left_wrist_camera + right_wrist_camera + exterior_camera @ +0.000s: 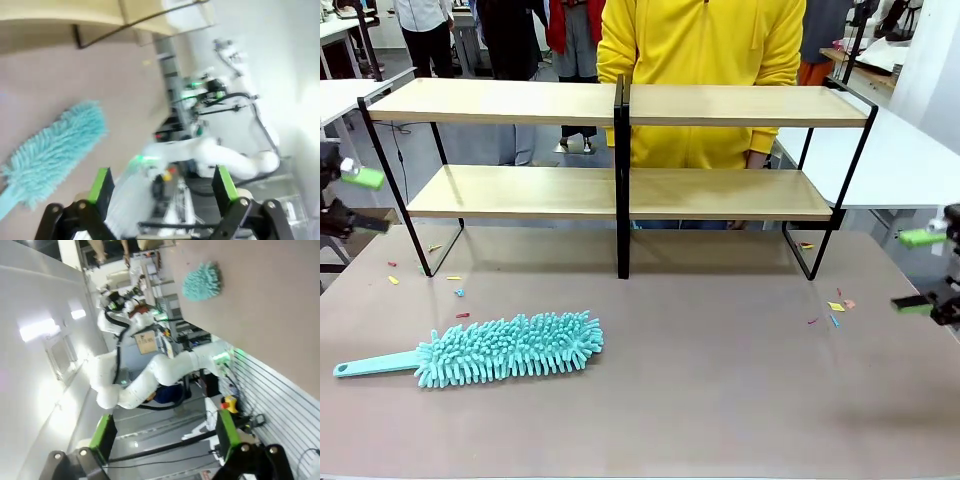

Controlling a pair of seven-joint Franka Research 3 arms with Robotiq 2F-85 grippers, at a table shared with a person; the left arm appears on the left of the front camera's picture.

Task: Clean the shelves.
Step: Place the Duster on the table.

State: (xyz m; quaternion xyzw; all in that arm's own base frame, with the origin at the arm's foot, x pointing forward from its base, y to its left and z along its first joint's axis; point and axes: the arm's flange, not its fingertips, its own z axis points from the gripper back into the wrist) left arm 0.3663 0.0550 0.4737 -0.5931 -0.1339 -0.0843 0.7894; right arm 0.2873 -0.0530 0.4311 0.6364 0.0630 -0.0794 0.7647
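- The shelves (620, 190) stood across the far half of the table (720, 400), both tiers bare
- A teal duster (495, 350) lay left of centre, long axis roughly left-right, handle pointing left
- The left gripper (355, 200), fingers spread and empty, was nearer it; the right gripper (925, 270) seemed spread too, well apart

You see the left gripper (162, 187) with its green-padded fingers (102, 184) spread wide and empty; right of them the fluffy turquoise microfibre duster (52, 150) lies on the grey-brown tabletop (115, 95), the light-wood, black-framed shelves (75, 12) beyond it.
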